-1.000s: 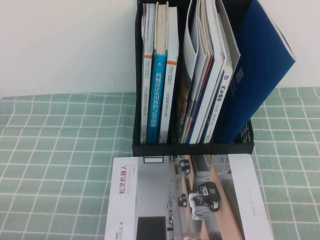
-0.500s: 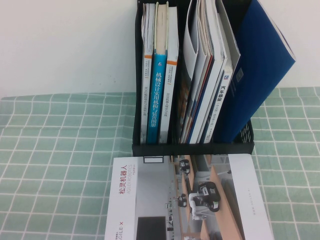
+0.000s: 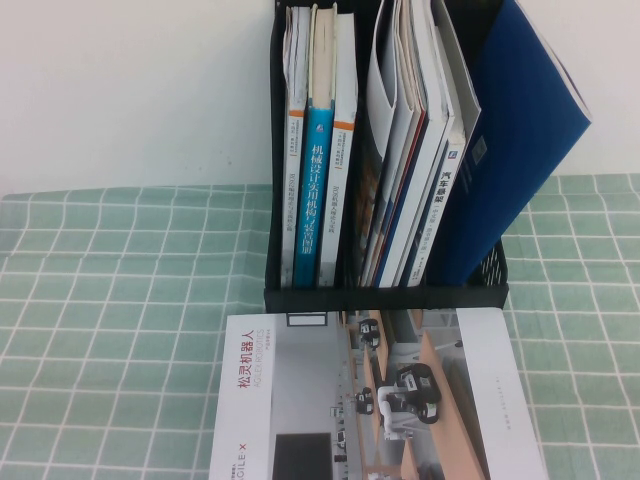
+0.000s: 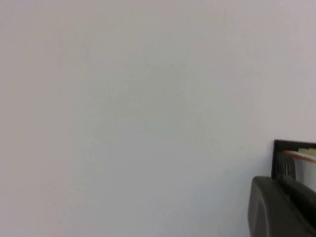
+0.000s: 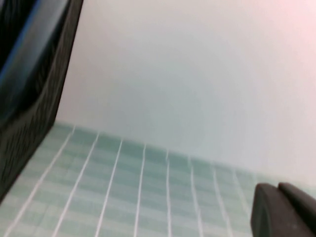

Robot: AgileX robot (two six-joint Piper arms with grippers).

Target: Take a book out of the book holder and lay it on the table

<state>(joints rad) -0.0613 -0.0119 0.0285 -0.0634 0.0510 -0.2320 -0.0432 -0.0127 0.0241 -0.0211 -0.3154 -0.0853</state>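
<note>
Blue book [image 3: 525,130] leans in the rack [image 3: 385,295] – my left claw [image 4: 281,207] and right claw [image 5: 284,210] barely visible, grip state indeterminable

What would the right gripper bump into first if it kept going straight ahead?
Probably the white wall. The right gripper shows only as a dark tip at the frame's corner, pointing over the checked table, with the book holder off to one side. Depth is unclear.

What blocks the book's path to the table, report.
The magazine covers the table in front of the holder where the book leans; bare cloth flanks it. Left gripper and right gripper sit beside the holder, outside high view.
</note>
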